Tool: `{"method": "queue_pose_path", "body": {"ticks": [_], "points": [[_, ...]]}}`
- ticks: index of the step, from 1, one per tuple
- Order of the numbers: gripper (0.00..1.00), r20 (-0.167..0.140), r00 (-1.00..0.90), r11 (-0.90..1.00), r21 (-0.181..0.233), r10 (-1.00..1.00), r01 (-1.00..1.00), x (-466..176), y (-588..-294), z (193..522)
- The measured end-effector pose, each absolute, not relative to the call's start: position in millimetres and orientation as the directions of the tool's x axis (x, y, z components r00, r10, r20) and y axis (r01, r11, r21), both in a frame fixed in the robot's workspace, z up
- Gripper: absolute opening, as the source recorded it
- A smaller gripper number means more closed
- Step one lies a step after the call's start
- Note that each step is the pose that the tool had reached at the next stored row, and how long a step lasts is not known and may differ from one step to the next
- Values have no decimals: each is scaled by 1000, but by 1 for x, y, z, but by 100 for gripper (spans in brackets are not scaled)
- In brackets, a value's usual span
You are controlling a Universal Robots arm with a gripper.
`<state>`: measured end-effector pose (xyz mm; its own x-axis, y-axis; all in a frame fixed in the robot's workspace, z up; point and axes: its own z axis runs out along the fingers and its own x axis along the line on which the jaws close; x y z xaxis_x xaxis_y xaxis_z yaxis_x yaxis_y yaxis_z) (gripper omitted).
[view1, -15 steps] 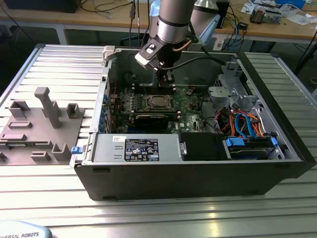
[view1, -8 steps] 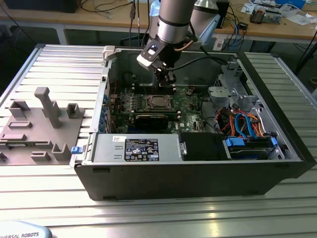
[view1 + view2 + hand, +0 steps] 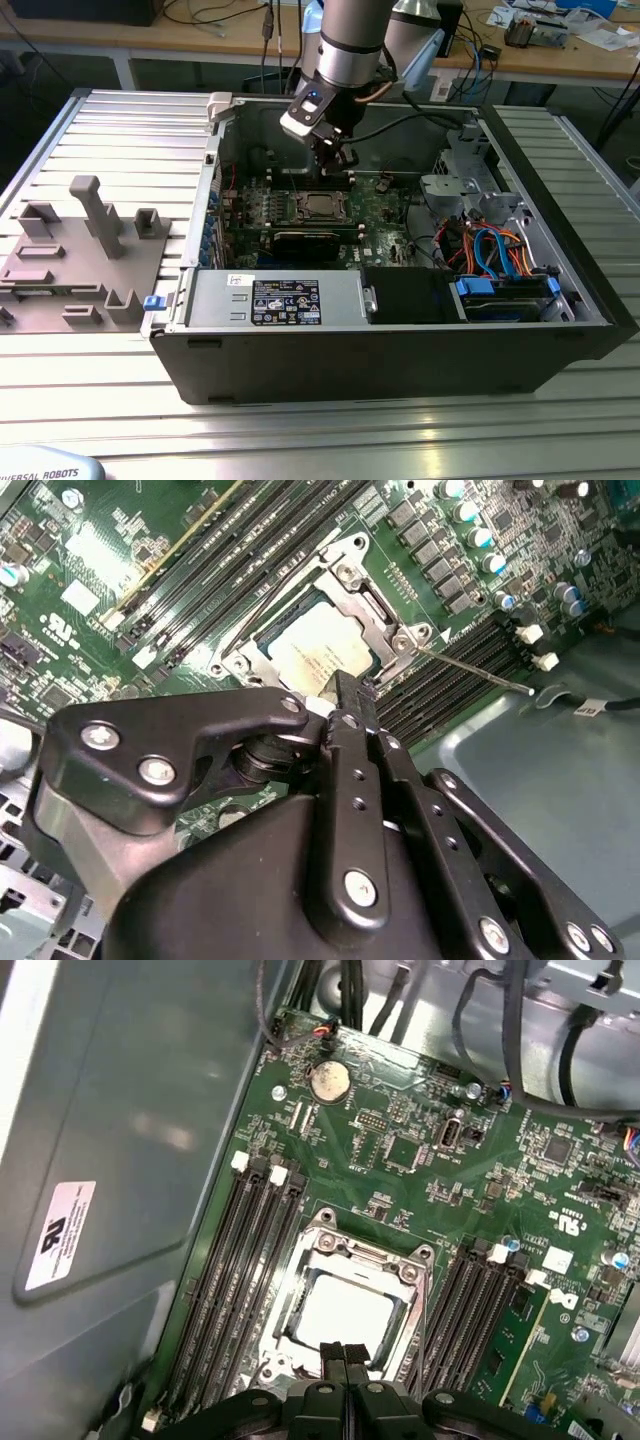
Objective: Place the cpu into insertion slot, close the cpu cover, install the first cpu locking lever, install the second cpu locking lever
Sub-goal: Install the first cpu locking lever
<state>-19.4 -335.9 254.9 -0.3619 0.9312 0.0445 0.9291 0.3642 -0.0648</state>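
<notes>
ok so status: the cpu (image 3: 345, 1315) is already sitting in the insertion slot (image 3: 292, 1305), flat afaict. The cpu cover (image 3: 365, 1252) looks folded down around it, w/ the chip top showing thru the opening. So imo you're at the cover / first lever bit.

The gripper (image 3: 345, 1358) hangs right over the slot's edge, fingers pinched together w/ nothing between them. So you're using it as a poker, not a grabber. Can't tell if the tips actually touch the cover or just hover above it.

In the second wrist view a thin lever rod (image 3: 472, 670) sticks out from one slot corner, across the memory slots (image 3: 455, 690) beside the slot. It looks unlatched to me. Another wire lever (image 3: 262, 605) runs along the opposite side of the slot. Whether that one's hooked, no idea.

Tips fwiw:
- Push w/ the closed tips on the metal frame or the rod, never on the chip top or the motherboard (image 3: 420, 1200) around the slot.
- Go slow + straight. These rods are prob springy and will slip off a narrow tip.
- Make sure the cover lies flat on the slot all round before you load a lever, otherwise I'd expect it to bind.
</notes>
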Motion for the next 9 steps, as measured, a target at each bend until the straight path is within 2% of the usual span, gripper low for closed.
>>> {"method": "queue_pose_path", "body": {"ticks": [9], "points": [[11,44,-449,451,-65,892,890,-19,-336,255]]}}
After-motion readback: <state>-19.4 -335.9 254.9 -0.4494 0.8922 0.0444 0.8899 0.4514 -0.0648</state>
